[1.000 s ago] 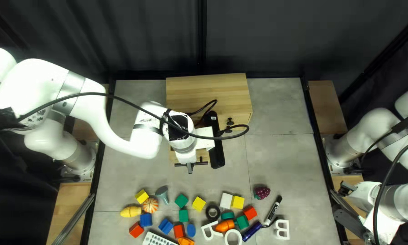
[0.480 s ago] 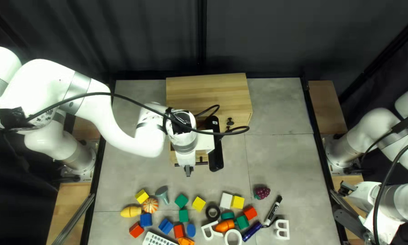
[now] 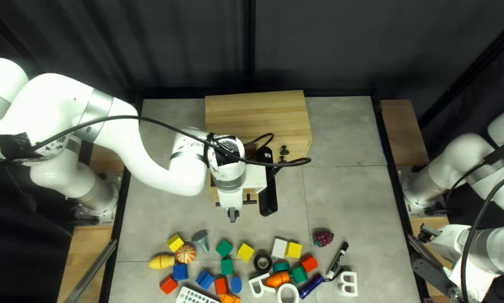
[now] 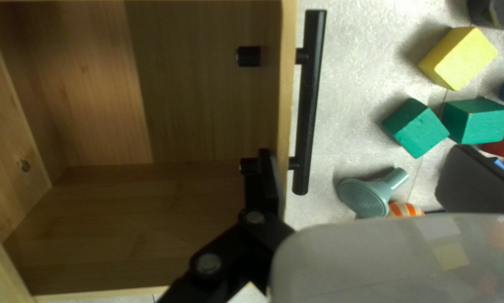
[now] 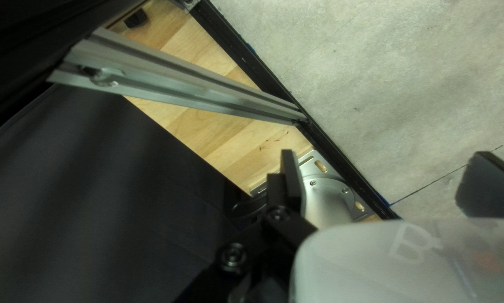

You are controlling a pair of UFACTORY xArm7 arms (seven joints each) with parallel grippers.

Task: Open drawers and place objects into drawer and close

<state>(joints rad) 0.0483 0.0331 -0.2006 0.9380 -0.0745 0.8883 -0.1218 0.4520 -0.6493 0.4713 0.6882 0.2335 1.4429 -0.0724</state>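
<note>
My left gripper (image 3: 233,214) is spread wide, nothing pinched: the left wrist view has one finger over the drawer (image 4: 288,123) of light wood, close to its front board, the other past the straight black handle (image 4: 309,112). The white left arm (image 3: 153,177) reaches in across the table's (image 3: 347,196) left edge, dips at its bend and turns down over the pulled-out drawer.

That drawer juts toward the table's near edge from the boxy light-wood cabinet (image 3: 257,112), which stands at the far edge.

Nearer the table's near edge lie the loose things — a grey-green plastic funnel shape (image 3: 200,240), an orange-and-white striped pumpkin (image 3: 185,254), a diamond-turned green block (image 3: 224,247), a yellow block (image 3: 245,252) and a black ring (image 3: 262,261). The dark purple grape bunch (image 3: 323,238) is farther right, and the white letter B (image 3: 348,284) sits toward the near right corner.

My right gripper (image 3: 429,232) is by the table's right edge, fingers standing apart with nothing between them; its white right arm (image 3: 459,241) is folded beside that edge.
</note>
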